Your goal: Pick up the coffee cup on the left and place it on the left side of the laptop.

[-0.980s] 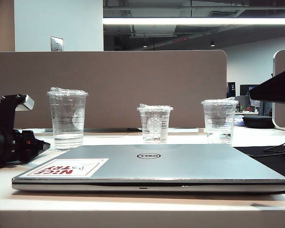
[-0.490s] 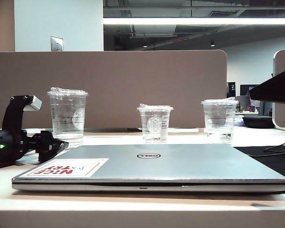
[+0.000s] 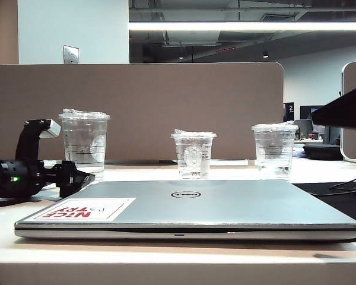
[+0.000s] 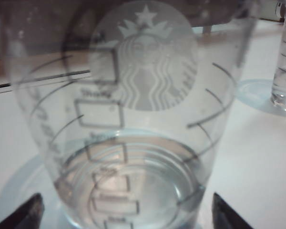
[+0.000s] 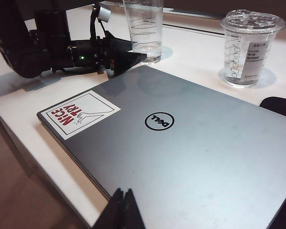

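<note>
**Left gripper spread wide at the coffee cup**

The table was seen to carry the closed laptop at the front. Behind its left rear corner the coffee cup was stood upright, a little water in its base. Farther right, a medium cup and a small cup were set in the same row. The left gripper was held low with its fingers parted on either side of the cup's base. The right gripper was held above the laptop's lid, fingertips pressed together, nothing between them.
</note>
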